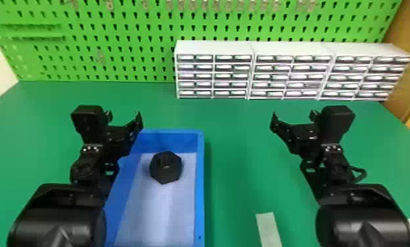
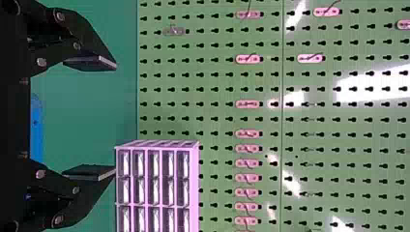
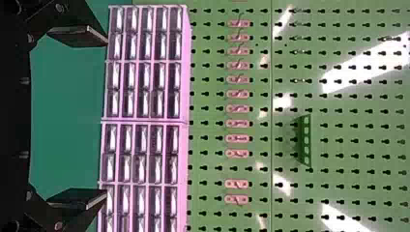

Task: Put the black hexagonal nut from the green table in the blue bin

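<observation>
Green table: the cabinets and blue bin are supported by it.
Drawer cabinets: set side by side along its far edge; what is held in the drawers cannot be told.
Blue bin: open-topped, its long sides run away from the robot; the nut is held inside.
Left gripper: spread wide, nothing grasped; seen by the bin's far left corner.
Right gripper: likewise parted wide and empty, well to the right of the bin.
Black hexagonal nut: laid on the bin floor toward the far end, one corner pointed robotward; its long axis cannot be told.
</observation>
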Robot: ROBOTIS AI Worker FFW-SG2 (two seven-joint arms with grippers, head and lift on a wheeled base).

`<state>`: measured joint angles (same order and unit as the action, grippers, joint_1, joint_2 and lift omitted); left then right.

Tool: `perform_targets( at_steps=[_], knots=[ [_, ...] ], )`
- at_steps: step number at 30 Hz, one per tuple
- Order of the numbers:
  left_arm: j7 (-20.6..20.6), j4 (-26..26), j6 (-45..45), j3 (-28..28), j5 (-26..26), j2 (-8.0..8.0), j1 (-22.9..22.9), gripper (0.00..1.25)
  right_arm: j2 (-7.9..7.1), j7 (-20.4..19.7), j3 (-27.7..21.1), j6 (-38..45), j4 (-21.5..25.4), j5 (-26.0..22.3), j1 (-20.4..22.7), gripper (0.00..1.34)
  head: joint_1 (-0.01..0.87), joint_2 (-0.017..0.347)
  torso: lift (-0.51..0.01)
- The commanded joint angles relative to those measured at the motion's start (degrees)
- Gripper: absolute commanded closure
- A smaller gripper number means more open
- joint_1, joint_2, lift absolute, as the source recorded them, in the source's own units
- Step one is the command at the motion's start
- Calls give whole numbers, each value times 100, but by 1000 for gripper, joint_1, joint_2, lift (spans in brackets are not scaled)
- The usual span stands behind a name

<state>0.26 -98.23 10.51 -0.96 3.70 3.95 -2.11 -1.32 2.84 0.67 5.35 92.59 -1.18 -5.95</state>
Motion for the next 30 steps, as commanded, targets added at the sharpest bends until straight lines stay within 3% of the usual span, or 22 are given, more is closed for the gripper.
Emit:
perform_targets(
  at_steps=[1,30],
  knots=[
    [0,-3,4,8,-10,0,18,486,18,-12,-59,-34,4,109,32,193,686,51,-96],
    [9,-12,39,-27,-1,-9,-52,486,53,-152,-111,-245,4,170,102,193,686,51,-96]
  ],
)
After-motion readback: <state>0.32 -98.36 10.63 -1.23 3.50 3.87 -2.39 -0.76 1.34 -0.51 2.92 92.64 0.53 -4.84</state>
